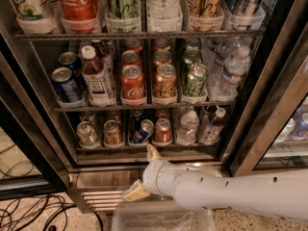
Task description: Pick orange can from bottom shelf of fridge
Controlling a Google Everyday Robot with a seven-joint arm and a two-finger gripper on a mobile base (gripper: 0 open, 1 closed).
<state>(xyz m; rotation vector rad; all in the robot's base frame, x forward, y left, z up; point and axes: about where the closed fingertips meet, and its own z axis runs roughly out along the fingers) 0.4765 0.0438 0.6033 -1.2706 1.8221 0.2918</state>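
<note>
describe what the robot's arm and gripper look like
The arm is a smooth, pale grey-white tube with a few small dark holes, ending in a rounded collar. The gripper, just below the bottom shelf, has two cream-yellow, wedge-shaped fingers. No cables or markings show.

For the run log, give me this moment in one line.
phase: pre-grasp | claw: open, below bottom shelf | orange can: on bottom shelf, ungrasped
</note>
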